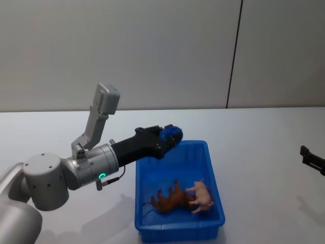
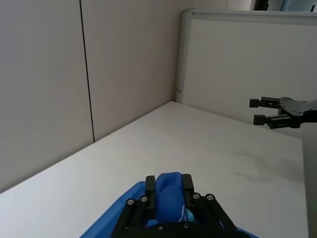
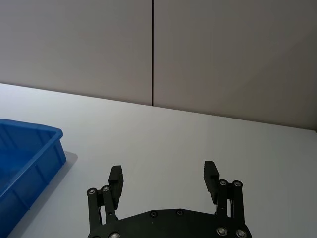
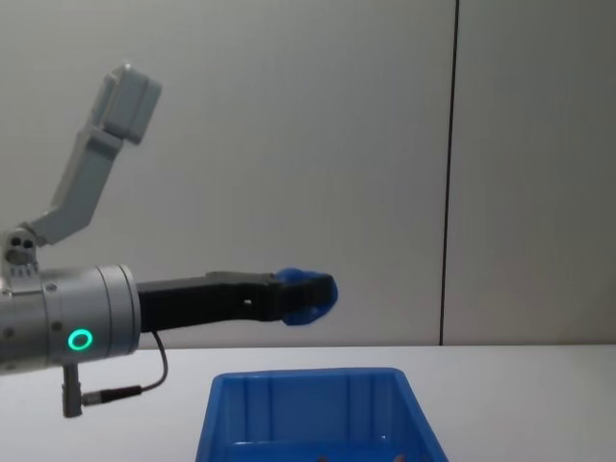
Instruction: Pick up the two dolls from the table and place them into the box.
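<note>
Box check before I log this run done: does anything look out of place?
The brown doll and pink doll lie tumbled together inside the box, as wanted. One oddity: the left end effector, raised over the box's far rim, grips a blue lump I cannot identify.

Setting: robot test lab or bare office-type room fitted for manipulation trials. Evidence: plain white table (image 1: 264,132), wide and uncluttered, spreading ahead of and beneath the left gripper (image 1: 172,138); smooth grey-white wall panels (image 1: 152,51) beyond that gripper, split by a dark vertical seam (image 1: 234,53) off to its right side; a pale partition panel (image 2: 247,59) with a framed edge standing behind the right gripper (image 2: 258,111) at the table's far border. One bright blue box (image 1: 175,223) below and just past the left gripper serves as the only fixture. No domestic or shop furnishings among the items recorded.
</note>
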